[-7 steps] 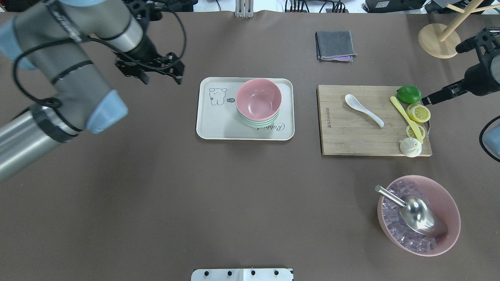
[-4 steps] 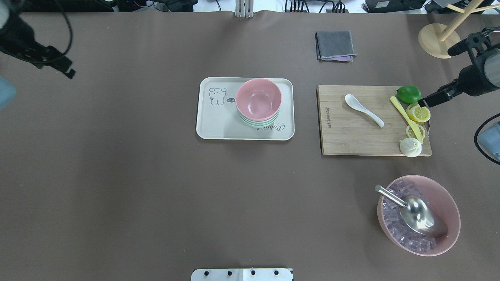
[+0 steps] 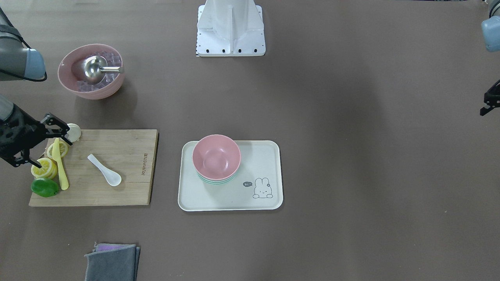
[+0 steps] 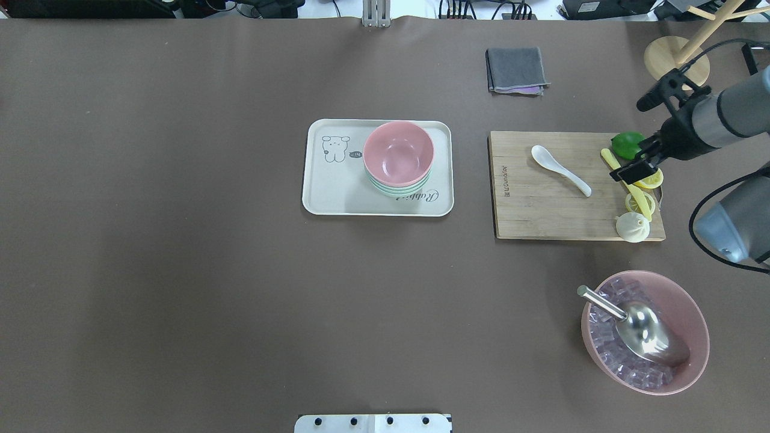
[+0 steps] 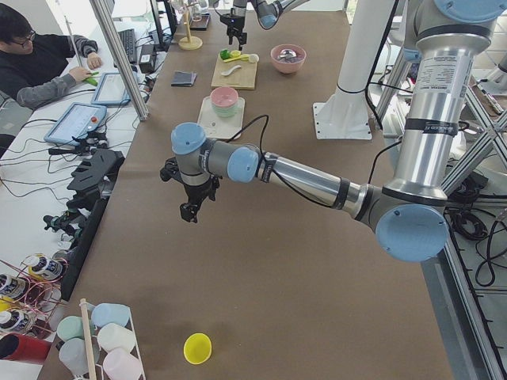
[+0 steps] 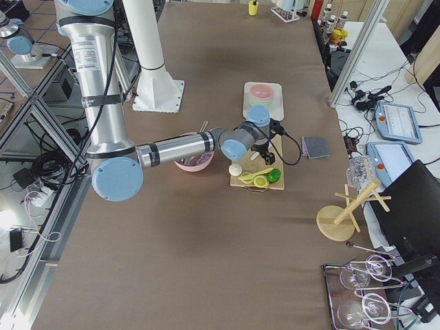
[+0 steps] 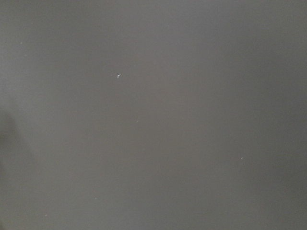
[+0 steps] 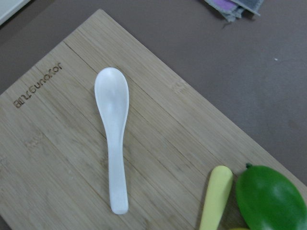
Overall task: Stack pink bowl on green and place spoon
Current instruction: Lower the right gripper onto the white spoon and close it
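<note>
The pink bowl (image 4: 398,153) sits nested on the green bowl (image 4: 397,191), whose rim just shows below it, on a cream tray (image 4: 337,186). The same stack (image 3: 216,157) shows in the front view. The white spoon (image 4: 560,170) lies on the wooden cutting board (image 4: 529,210), bowl end towards the back; it also shows in the right wrist view (image 8: 113,134). My right gripper (image 4: 628,147) hangs open and empty over the board's right end, above the lime and lemon slices, right of the spoon (image 3: 104,169). My left gripper (image 3: 489,104) is far left, out of the overhead view.
A lime (image 4: 625,144), lemon slices (image 4: 649,179), a yellow knife (image 4: 631,192) and a white reamer (image 4: 631,227) crowd the board's right end. A large pink bowl of ice with a metal scoop (image 4: 643,331) stands nearer me. A grey cloth (image 4: 517,70) and wooden stand (image 4: 677,60) are behind.
My left arm has swung away to the left and left the overhead view. My right gripper has moved slightly further in over the board's right end.
</note>
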